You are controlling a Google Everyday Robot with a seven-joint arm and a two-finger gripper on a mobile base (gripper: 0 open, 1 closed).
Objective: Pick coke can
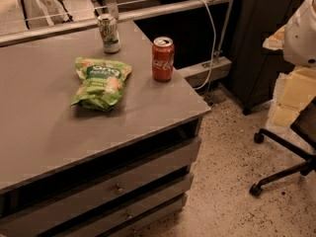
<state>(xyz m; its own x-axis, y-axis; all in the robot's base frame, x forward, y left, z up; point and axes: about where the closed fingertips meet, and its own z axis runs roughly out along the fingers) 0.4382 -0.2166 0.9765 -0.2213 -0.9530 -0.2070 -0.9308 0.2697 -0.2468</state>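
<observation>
Standing up tall near the far right corner of the table (148, 107), the coke can (162, 59) has a snack bag (101, 82) on its left and a white-and-green can (108, 32) farther back. The gripper is in sight and open. A white round part (302, 33), the robot's, shows at the right, so the can likely lies to its left.

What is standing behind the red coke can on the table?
Behind the coke can only the edge of the table and a dark gap show; the can covers the strip directly behind it. The gripper is in view.
</observation>
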